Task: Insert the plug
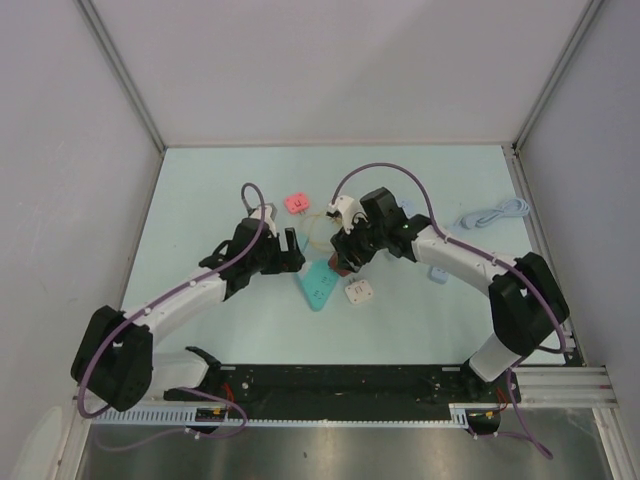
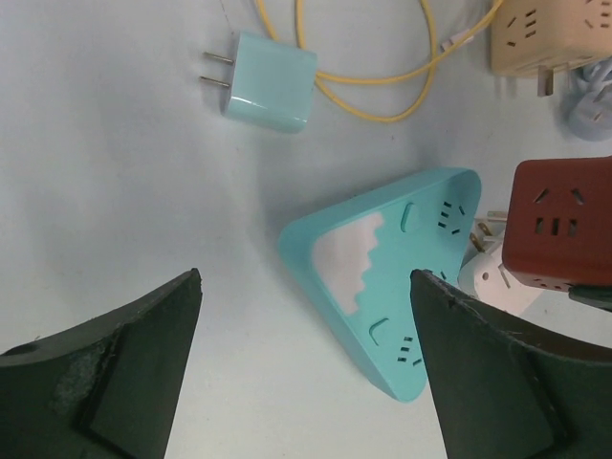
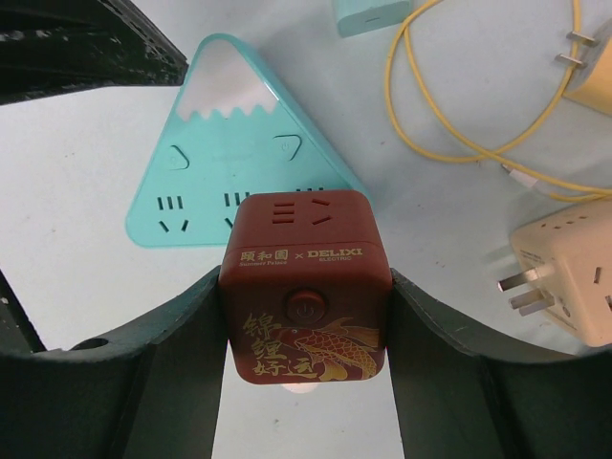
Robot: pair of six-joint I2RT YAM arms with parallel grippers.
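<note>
Right hand point(image 3: 304, 320) is clenched on the red cube socket point(image 3: 304, 277), one finger flat on each side, logo and switch face toward the wrist camera. The cube hangs over the wide socket edge of the teal mountain-shaped power strip point(image 3: 229, 143). I can't tell if it's touching. Its prongs are hidden under the body (so you're aligning blind from that view).

Left hand point(image 2: 304, 316) is released, fingers spread wide, hovering over the strip's peak end and grasping nothing.

Risks as I read them:
- The strip lies loose on the bench point(image 1: 200, 200) with nothing pinning it. Push down off-centre and it will likely slide or twist away. Brace it with the left hand first.
- The slot groups sit close together along that edge. A small yaw error puts the prongs on plastic, and the cube may rock in the grip.
- A white adapter point(image 2: 492, 277) sits just beside the strip under the cube. It could foul the descent.

Further out: teal charger point(image 2: 271, 81), yellow cable point(image 2: 382, 91), beige cube socket point(image 2: 545, 38). They're apart from the strip and unlikely to interfere.
</note>
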